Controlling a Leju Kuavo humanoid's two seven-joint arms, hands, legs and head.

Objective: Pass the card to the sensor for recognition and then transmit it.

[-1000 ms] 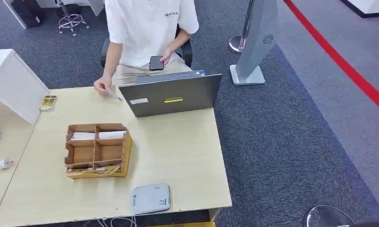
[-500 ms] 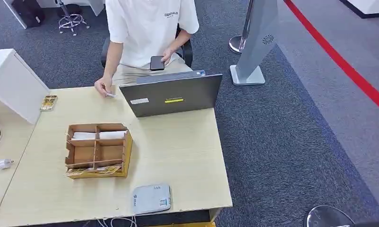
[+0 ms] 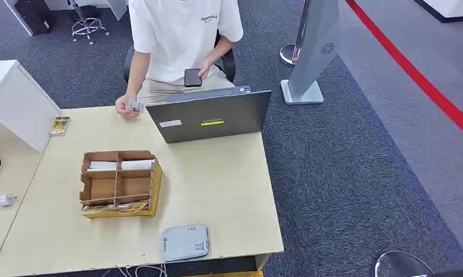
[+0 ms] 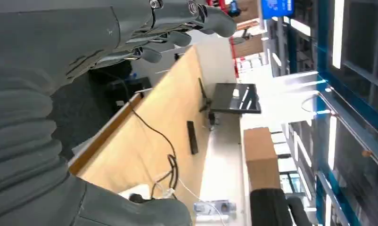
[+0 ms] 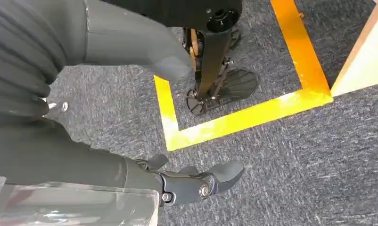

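Grey, nubbly carpet crossed by a red stripe (image 3: 414, 72) surrounds a pale wood-laminate desk (image 3: 217, 184). At its far edge a seated person (image 3: 180, 34) in a white T-shirt pinches a small card (image 3: 136, 105) just above the desk, beside an open grey laptop (image 3: 209, 115), and holds a dark phone (image 3: 191, 77) in the other hand. A brown cardboard divider box (image 3: 120, 183) sits mid-desk, white slips in its far compartments. Near the front edge lies the sensor (image 3: 185, 242), a flat, rounded, grey-white slab. The left hand (image 4: 170, 26) is raised above desk level, fingers loosely curled and empty. The right hand (image 5: 177, 122) hangs over carpet and yellow floor tape (image 5: 243, 115), thumb and fingers apart, holding nothing.
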